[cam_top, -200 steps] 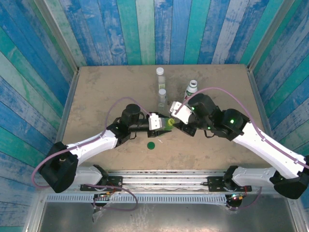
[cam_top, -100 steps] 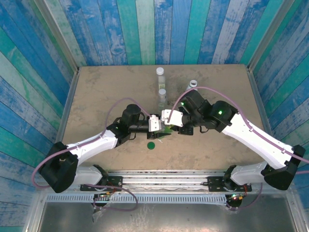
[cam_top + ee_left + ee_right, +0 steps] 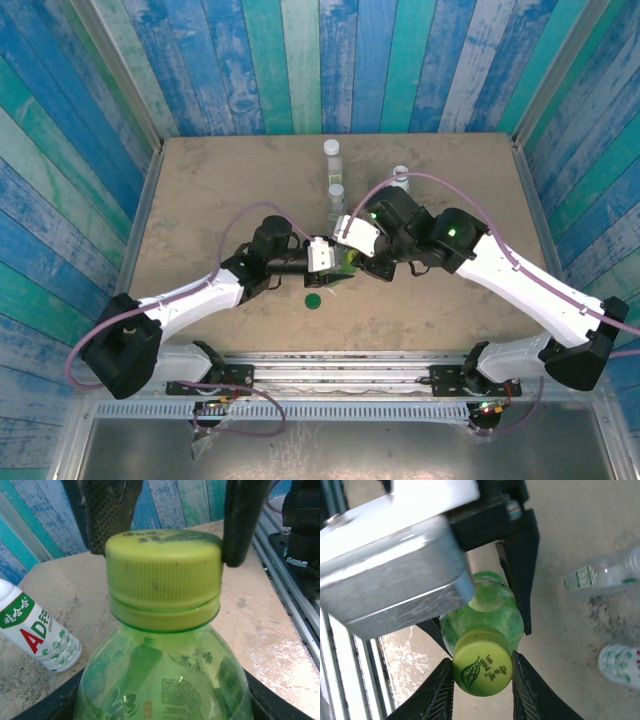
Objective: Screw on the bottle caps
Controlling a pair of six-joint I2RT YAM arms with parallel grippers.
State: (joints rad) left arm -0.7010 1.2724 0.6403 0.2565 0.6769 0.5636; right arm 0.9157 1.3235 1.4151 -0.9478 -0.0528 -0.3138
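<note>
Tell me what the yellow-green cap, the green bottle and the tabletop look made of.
yellow-green cap: opaque matte plastic, moulded ribs round its side.
green bottle: translucent glossy plastic; print shows through the wall.
tabletop: probably bare wood or fibreboard; dull, scuffed tan surface.

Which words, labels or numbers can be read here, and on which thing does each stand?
"AD", red letters, on the white bottle; the characters around it are too blurred.
Print on the cap, green bottle and clear bottle: too small to read.
</note>
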